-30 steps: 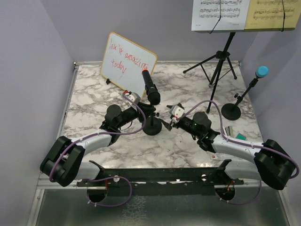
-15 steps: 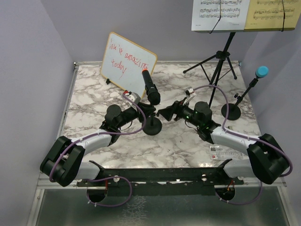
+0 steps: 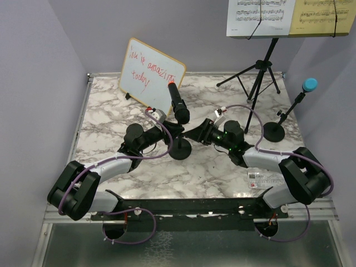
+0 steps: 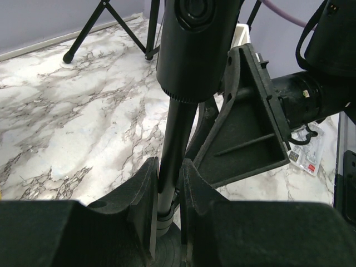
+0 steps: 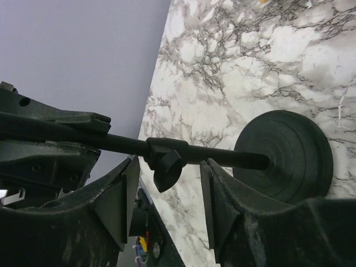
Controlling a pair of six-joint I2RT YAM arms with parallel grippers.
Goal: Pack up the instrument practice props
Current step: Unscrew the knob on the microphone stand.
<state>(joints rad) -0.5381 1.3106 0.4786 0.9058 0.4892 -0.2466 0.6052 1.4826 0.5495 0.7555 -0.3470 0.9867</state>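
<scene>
**Two claws on one mic holder**

The left claw [image 4: 168, 173] is clenched on the thin stem [image 4: 173, 133] of the near mic holder [image 3: 179, 146], high up, just below the microphone. This seems meant to steady the holder upright while the black microphone [image 4: 197, 50] sits tilted in its clip on top.

The right claw [image 5: 168, 189] comes in from the other side. Its jaws are apart and straddle the stem at the small adjustment knob [image 5: 166, 167], with a gap showing on both sides, so it grips nothing yet. My guess is that it means to work the knob or take a second hold, so the holder can be folded or lifted without tipping. With the heavy microphone on top, a one-sided grip could let it swing.

The holder stands mid-table [image 3: 111, 128]. The blue microphone [image 3: 309, 85] is on its own holder at the right edge. The tripod music desk [image 3: 261, 72] stands behind, carrying the sheet music [image 3: 260, 16]. None of these is packed yet.
</scene>
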